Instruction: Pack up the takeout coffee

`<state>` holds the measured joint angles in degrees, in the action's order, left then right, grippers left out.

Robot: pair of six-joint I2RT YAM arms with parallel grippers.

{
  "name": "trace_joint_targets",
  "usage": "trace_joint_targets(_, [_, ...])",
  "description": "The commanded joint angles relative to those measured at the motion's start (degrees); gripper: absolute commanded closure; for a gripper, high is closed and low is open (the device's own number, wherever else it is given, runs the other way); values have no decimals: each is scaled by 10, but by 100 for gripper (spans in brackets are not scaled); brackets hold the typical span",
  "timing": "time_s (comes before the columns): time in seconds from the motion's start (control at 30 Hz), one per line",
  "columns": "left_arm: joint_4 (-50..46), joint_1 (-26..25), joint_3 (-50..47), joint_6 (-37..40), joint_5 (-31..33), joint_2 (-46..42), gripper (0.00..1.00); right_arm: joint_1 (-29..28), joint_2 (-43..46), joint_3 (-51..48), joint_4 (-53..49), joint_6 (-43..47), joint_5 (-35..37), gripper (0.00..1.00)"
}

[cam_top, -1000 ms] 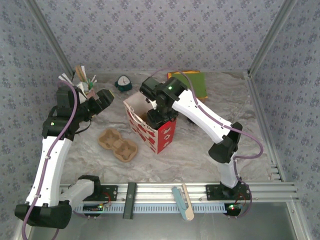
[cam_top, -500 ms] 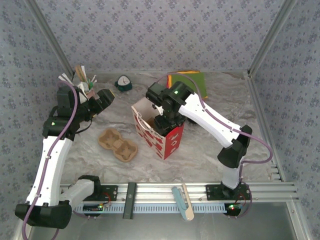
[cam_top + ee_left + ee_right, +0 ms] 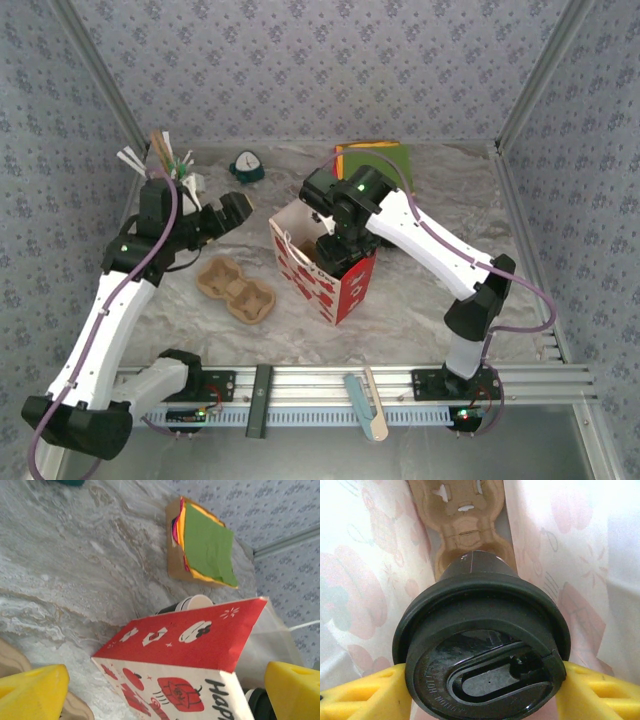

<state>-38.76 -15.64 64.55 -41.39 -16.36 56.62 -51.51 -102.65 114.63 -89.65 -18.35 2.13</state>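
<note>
Sitting inside the red and white paper bag (image 3: 330, 285), the lidded coffee cup (image 3: 482, 645) is pinched at the rim of its black lid by the right gripper (image 3: 482, 692), one yellow finger (image 3: 365, 695) pressed to each side. Deeper in the bag, beyond the cup, lies a brown cardboard piece (image 3: 462, 510) with cut-outs. From the left wrist camera, a second dark cup (image 3: 195, 602) with a pale rim peeks over the far edge of the bag, on the side toward the stack of green napkins (image 3: 205, 545). The left gripper (image 3: 232, 212) hovers just left of the bag with its jaws spread wide, holding nothing. A brown cup carrier (image 3: 235, 288) rests on the crinkled table cover (image 3: 420, 300) below that gripper, and a pink cup of straws (image 3: 170, 170) stands in the far left corner.
</note>
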Motion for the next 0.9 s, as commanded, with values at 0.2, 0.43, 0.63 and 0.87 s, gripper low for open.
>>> trace_joint_targets(0.2, [11, -36, -87, -15, -5, -60, 0, 1, -41, 34, -21, 8, -2, 32])
trace_joint_targets(0.43, [13, -51, -104, -18, 2, -76, 0, 5, -65, 50, -20, 12, 2, 32])
trace_joint_targets(0.63, [14, -78, -118, -13, 3, -84, 0, 4, -76, 53, -19, 15, 0, 32])
trace_joint_targets(0.87, [20, -101, -129, -20, 18, -80, 0, 4, -76, 36, -16, 16, 1, 32])
